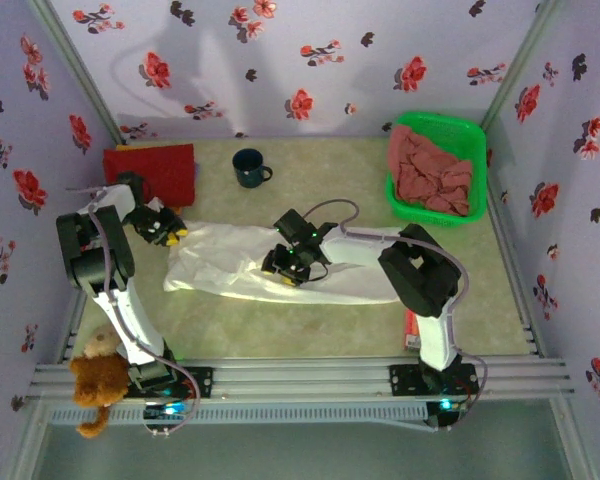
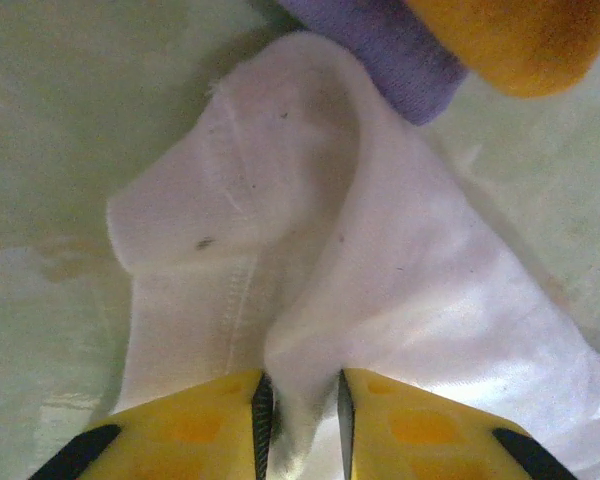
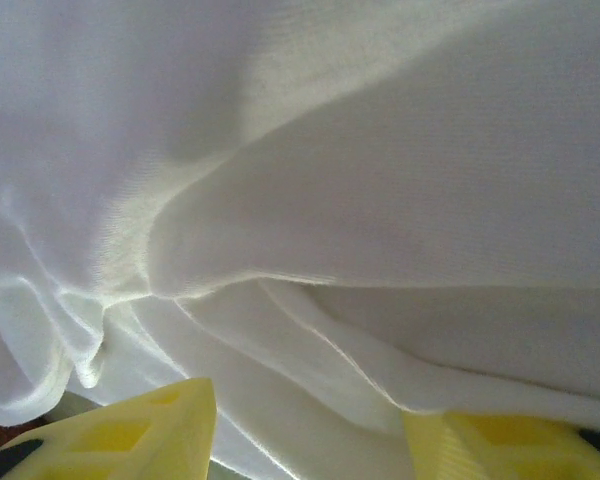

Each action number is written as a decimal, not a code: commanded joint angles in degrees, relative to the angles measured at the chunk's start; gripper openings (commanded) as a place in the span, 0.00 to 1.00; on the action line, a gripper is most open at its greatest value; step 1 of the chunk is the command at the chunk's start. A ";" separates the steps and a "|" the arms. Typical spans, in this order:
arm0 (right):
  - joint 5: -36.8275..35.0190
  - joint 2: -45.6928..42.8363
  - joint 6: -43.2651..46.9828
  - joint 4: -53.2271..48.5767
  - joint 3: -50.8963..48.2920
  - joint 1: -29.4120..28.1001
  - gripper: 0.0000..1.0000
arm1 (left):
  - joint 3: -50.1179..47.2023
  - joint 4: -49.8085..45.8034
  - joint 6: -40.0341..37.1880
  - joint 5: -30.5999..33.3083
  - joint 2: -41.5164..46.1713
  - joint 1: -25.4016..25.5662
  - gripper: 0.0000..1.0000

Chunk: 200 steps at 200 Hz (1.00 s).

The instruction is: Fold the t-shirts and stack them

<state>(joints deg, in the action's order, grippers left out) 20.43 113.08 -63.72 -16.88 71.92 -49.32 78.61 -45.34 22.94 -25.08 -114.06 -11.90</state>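
The white t-shirt (image 1: 242, 268) lies stretched out crosswise in the middle of the table (image 1: 330, 180), rumpled, with its left end broad and blunt. The left claw (image 1: 166, 231) is down at that end. From its own camera the yellow fingers (image 2: 190, 425) stand close together, closing on a ridge of the white cloth that runs in between them, with a hemmed sleeve lying flat just beyond. The right claw (image 1: 288, 263) sits on the middle of the same shirt. Its fingers (image 3: 130, 435) are partly open and released, with folds and creases of white cloth lying under and ahead of them, and the right arm reaches across the shirt's right half and covers part of it.

Farther back on the left, a red t-shirt (image 1: 152, 170) lies folded flat, close to the white one. A dark mug (image 1: 249, 167) stands upright between it and the green basket (image 1: 470, 135) in the far right corner, which holds a heap of pink t-shirts (image 1: 432, 178). A brown teddy bear (image 1: 96, 380) slumps at the near left edge beside the left arm's base. A red strip (image 1: 410, 325) shows by the right arm, too hidden to make out.
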 commanded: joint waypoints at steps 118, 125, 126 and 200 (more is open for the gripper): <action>-0.03 0.21 -1.02 -0.56 -5.07 0.97 0.54 | 8.77 3.22 6.40 -2.09 -1.57 0.12 0.09; -0.20 0.13 -0.97 -0.70 -5.15 0.98 0.54 | 9.90 2.67 6.42 -3.12 -2.92 0.20 0.10; -0.25 0.17 -0.97 -0.70 -5.14 0.98 0.54 | 10.03 2.56 6.37 -3.21 -3.09 0.21 0.10; -0.74 -1.18 0.93 -3.07 -4.10 1.36 0.54 | 19.52 -3.84 1.96 -2.55 -9.67 0.39 0.28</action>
<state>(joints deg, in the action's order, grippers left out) 21.47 112.03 -64.42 -13.32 69.10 -48.36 94.50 -45.74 27.40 -27.55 -122.08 -11.64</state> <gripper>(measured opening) 0.538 0.242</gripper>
